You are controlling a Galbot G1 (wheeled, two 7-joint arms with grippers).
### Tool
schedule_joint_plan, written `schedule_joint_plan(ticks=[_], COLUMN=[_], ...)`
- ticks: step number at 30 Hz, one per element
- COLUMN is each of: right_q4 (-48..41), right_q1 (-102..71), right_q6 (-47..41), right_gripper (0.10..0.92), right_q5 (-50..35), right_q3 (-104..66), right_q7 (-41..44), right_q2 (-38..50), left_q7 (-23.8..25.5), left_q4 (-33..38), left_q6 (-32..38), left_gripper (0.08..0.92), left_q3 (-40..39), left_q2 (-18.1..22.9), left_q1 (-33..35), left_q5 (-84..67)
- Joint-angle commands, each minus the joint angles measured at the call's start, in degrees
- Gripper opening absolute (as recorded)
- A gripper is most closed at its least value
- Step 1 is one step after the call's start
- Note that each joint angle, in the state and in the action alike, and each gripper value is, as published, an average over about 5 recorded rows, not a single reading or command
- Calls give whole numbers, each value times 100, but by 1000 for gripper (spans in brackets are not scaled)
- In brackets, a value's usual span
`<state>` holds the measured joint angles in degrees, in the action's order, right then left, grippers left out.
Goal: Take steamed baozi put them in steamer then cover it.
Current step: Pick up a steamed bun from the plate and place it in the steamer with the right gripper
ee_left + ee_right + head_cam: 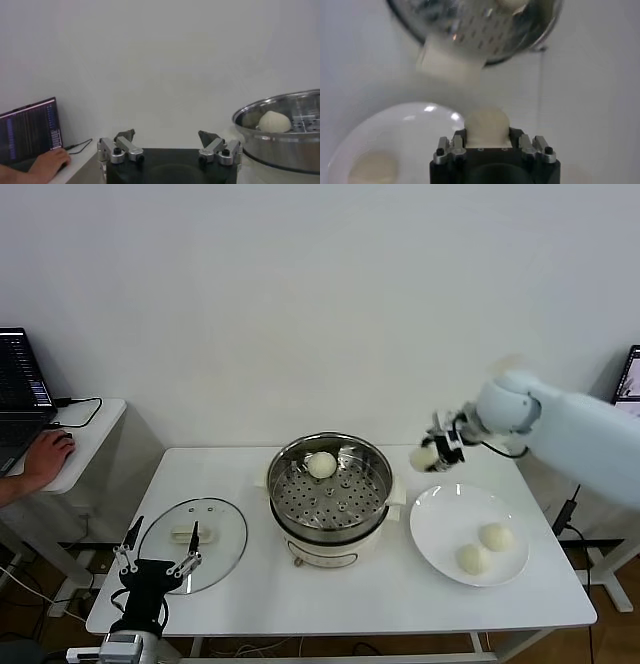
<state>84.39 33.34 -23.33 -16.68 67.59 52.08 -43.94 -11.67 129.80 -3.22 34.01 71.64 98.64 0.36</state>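
Left gripper (156, 562), near left edge of the white table (330, 599): jaws spread apart, holding nothing, hanging over the near rim of the cover (193, 542), which lies flat on the table left of the steamer. White plate (440, 529), near right: two steamed baozi (483, 548) on it. Steamer (330, 496), centre of table: lid off, one bun (321, 465) on the far part of its perforated tray. Right gripper (434, 454), raised above the table between steamer and plate, farther back: fingers clamped on a fourth bun (487, 125).
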Motion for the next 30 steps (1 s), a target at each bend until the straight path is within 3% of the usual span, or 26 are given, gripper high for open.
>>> schedule_joint_plan(ticks=[1,13,22,30], right_q4=[309,-706,-1436,-1564], right_q1=[1199,11,-608,-842], right_q6=[-525,-1209,-1272,-1314], right_gripper=[543,543,543,543], right_q5=[-1241,-1533,-1255,-1170], right_q3=[708,520,501,509], right_q7=[-264,-882,-910,-859], right_q2=[-778,-2706,-3241,-3305], left_q7=[10,4,-12,-9], left_q4=[19,42,39,1], left_q6=[-37,-45,-32,-28], left_gripper=[823,823,823,823], left_q3=[-19,36,52,20], left_q2=[29,55,100,128], left_q1=[-54,-62,-66,-87], left_q5=[-5,-22,-50,-50])
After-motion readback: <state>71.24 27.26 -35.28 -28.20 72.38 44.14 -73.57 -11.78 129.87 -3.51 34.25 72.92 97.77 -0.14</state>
